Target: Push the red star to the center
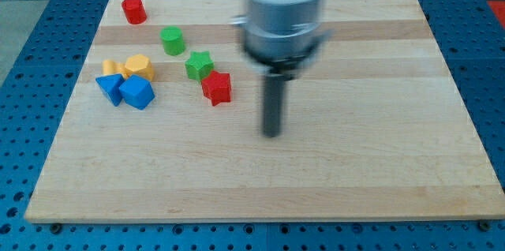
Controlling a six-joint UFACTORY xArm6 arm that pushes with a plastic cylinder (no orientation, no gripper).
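No words, labels, brand marks, numbers or signs can be read anywhere in the frame. The wooden board (331, 164) shows only bare grain, and the blue perforated surface (24, 61) around it carries only rows of holes. The coloured blocks in the upper left of the frame, among them the red star (216, 88), have plain unmarked faces, and the blurred grey arm (282, 14) at top centre shows no legible marking.
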